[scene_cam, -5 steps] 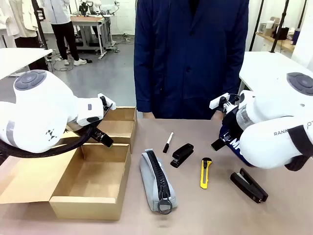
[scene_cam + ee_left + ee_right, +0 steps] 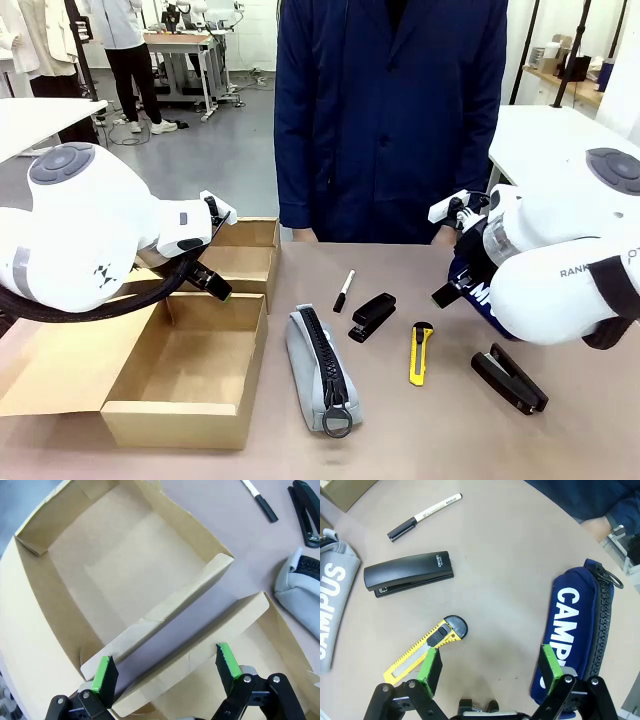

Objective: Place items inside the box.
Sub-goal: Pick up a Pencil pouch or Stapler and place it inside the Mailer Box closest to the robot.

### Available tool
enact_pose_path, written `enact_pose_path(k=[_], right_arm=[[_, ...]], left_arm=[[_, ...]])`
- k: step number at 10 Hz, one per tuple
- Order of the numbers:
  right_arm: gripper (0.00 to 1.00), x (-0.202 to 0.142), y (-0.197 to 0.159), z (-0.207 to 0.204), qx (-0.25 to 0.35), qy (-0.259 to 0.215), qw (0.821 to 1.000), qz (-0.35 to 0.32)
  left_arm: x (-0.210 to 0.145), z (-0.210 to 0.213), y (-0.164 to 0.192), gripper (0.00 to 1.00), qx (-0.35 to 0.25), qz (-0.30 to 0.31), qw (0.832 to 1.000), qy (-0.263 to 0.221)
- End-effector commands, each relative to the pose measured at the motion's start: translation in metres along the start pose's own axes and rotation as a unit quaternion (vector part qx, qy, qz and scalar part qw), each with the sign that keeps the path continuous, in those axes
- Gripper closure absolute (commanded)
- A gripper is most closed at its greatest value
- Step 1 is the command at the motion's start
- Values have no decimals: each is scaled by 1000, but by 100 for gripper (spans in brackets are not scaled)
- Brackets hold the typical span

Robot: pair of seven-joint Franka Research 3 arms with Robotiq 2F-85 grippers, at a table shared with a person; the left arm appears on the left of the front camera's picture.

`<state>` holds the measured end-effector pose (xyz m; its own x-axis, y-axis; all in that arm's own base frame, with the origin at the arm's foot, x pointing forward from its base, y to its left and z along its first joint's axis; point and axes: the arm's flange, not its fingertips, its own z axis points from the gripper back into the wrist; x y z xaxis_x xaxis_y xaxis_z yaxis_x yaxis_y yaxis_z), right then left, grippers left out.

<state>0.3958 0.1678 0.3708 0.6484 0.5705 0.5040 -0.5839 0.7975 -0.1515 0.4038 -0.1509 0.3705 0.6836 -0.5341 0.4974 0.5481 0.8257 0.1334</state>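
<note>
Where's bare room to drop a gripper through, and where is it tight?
Bare: the front strip of table between grey pencil case and near stapler; the patch between far stapler, utility knife and navy CAMPUS pouch; the box floor. Tight: between marker, far stapler and pencil case.

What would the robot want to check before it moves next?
1. The right gripper open: ok.
2. The left gripper open: ok.
3. The box open on top: ok.
4. Aim of the right gripper on one item: not ok; it is over bare table between the yellow utility knife and the navy pouch.
5. The person's hand clear of the navy pouch: cannot tell; it is near the zip end.
</note>
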Motion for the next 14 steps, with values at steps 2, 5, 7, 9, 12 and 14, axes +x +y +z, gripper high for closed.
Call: enact_pose_path(k=[2,5,7,9,12,14], right_arm=[[0,0,0,0,0,0,1000,0],[0,0,0,0,0,0,1000,0],[0,0,0,0,0,0,1000,0],[0,0,0,0,0,0,1000,0],[0,0,0,0,0,0,1000,0],[0,10,-8,24,5,8,999,-41]], left_arm=[[0,0,0,0,0,0,1000,0],[0,0,0,0,0,0,1000,0],[0,0,0,0,0,0,1000,0],[0,0,0,0,0,0,1000,0],[0,0,0,0,0,0,1000,0],[2,27,3,0,-51,-7,999,-6]])
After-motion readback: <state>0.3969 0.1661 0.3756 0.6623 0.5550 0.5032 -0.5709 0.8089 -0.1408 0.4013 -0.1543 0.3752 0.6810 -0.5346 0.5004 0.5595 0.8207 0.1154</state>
